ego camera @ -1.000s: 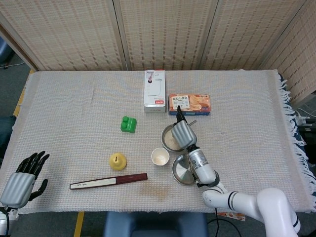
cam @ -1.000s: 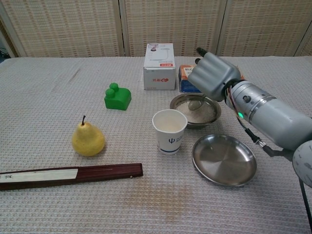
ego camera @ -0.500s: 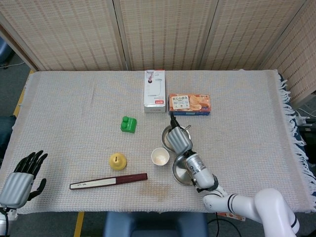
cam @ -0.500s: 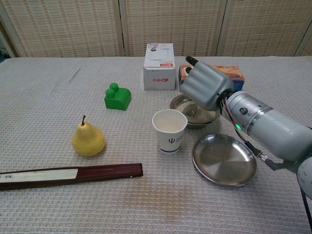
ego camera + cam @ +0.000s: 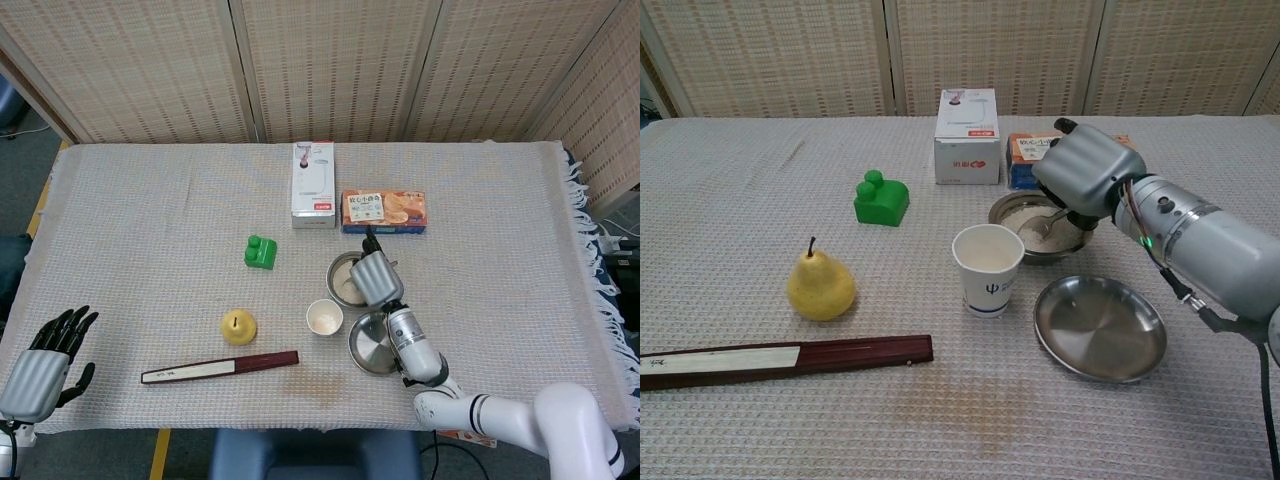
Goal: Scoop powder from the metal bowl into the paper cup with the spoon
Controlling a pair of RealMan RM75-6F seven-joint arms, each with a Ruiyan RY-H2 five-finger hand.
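The metal bowl (image 5: 1076, 240) holds pale powder and stands right of and behind the white paper cup (image 5: 988, 268). My right hand (image 5: 1087, 180) hovers over the bowl's right rim and grips the handle of a metal spoon (image 5: 1048, 220). The spoon slants down to the left with its tip in the powder. In the head view the right hand (image 5: 375, 276) covers the right part of the bowl (image 5: 343, 276), and the cup (image 5: 324, 317) stands just in front of it. My left hand (image 5: 45, 362) hangs off the table's front left corner, fingers spread, holding nothing.
An empty metal plate (image 5: 1100, 327) lies in front of the bowl. A white box (image 5: 967, 122) and an orange box (image 5: 1028, 150) stand behind it. A green block (image 5: 881, 198), a yellow pear (image 5: 820, 285) and a folded dark fan (image 5: 780, 357) lie to the left.
My right hand swung left over the bowl, then back to the right rim. The spoon's tip now lies plainly in the powder. The left hand has barely shifted.
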